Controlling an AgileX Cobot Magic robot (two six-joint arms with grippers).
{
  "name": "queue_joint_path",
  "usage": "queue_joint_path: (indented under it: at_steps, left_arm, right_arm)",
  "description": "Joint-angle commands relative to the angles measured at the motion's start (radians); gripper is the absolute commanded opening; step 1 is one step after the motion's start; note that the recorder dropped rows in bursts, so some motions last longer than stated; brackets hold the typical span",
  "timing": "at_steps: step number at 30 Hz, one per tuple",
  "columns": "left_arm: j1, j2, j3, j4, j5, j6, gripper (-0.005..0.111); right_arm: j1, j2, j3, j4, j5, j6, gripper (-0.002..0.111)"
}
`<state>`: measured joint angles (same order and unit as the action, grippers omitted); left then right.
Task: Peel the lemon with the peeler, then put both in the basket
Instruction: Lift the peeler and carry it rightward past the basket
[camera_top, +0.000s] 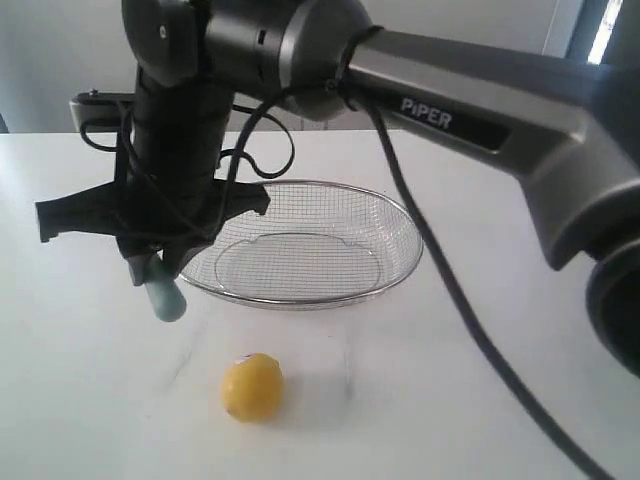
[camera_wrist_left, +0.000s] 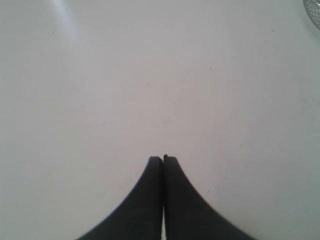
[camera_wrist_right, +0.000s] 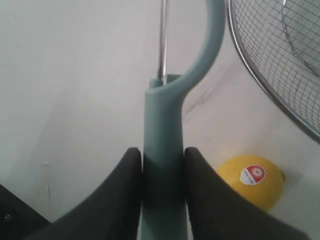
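table (camera_top: 80, 390): white | basket (camera_top: 392, 226): resting on it | lemon (camera_top: 251, 387): on it, apparently clear of basket

Looks like a robotics lab bench here: bare white surface (camera_top: 80, 400), plain pale wall (camera_top: 40, 60), black cable (camera_top: 440, 285) trailing off a PIPER-branded arm (camera_top: 490, 115).

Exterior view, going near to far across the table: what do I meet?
lemon → basket. The peeler is left out: it hangs off the table in the right gripper.
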<state>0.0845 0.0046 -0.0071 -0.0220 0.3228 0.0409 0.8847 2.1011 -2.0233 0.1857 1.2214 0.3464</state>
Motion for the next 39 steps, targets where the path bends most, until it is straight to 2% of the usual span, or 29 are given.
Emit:
queue_joint_path:
  at_steps: [1, 13, 39]
  left_arm:
    - [0.003, -0.005, 0.007, -0.006, 0.012, 0.0, 0.0]
    - [0.003, -0.005, 0.007, -0.006, 0.012, 0.0, 0.0]
    - [0.003, -0.005, 0.007, -0.006, 0.012, 0.0, 0.0]
  right_arm:
    - [-0.051, -0.065, 0.076, -0.001, 0.0, -0.029, 0.0]
    - [-0.156, -0.205, 0.32, -0.004, -0.091, -0.033, 0.0]
    - [-0.401, -0.427, 0.661, -0.006, -0.231, -0.039, 0.0]
